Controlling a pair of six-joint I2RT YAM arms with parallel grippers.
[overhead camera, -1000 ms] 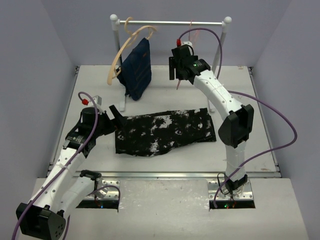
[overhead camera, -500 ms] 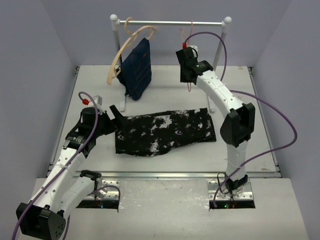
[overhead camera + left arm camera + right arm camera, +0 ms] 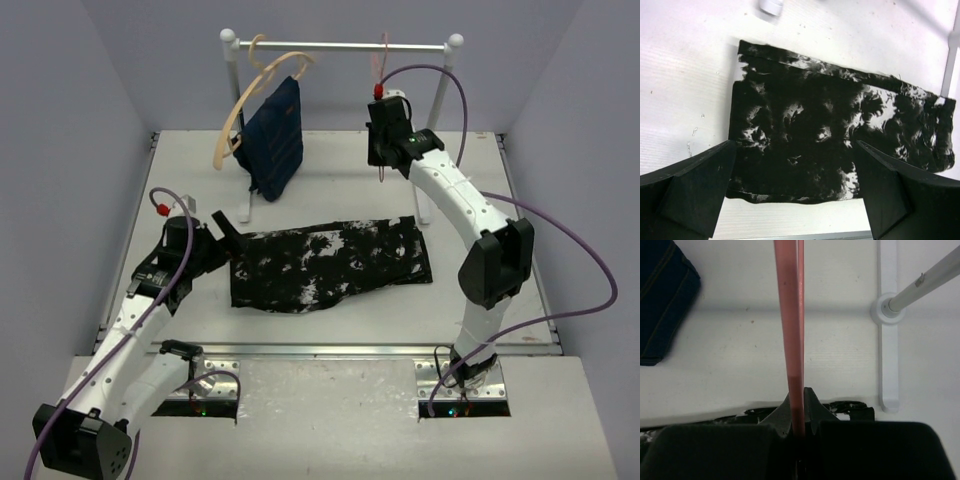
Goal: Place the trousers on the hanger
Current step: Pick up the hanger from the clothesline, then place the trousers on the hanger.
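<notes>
**Right jaws clamped on pink hanger at the rail; left jaws wide open at the trousers' end**

Right gripper [image 3: 796, 407]: jaws closed tight on the thin pink wire hanger [image 3: 790, 315]. The wire runs straight out from between the two fingertips, with no gap showing. From above, the hanger's hook sits over the white clothes rail [image 3: 340, 45], above these jaws, and a short piece of pink wire shows just below them. The rail's right post and its foot [image 3: 888, 310] stand just right of the jaws. A plain navy blue garment [image 3: 275, 135] hangs well off to their left, on a tan curved wooden hanger [image 3: 240, 110] hooked on the same rail.

Left gripper [image 3: 796, 165]: jaws spread fully, holding nothing. Its two black fingers [image 3: 695, 187] frame the black trousers with white speckles and splotches [image 3: 830, 145], which lie ahead of and between them. From above, the fingertips are right at the trousers' left end, near its far corner. They are held above the cloth, not touching it.

The trousers lie folded and flat on the white table [image 3: 500, 260], running from the left jaws out to the right. They are well apart from the right jaws, toward the arm bases, and not on the pink hanger. Their right end lies close to the foot of the rail's right post.
</notes>
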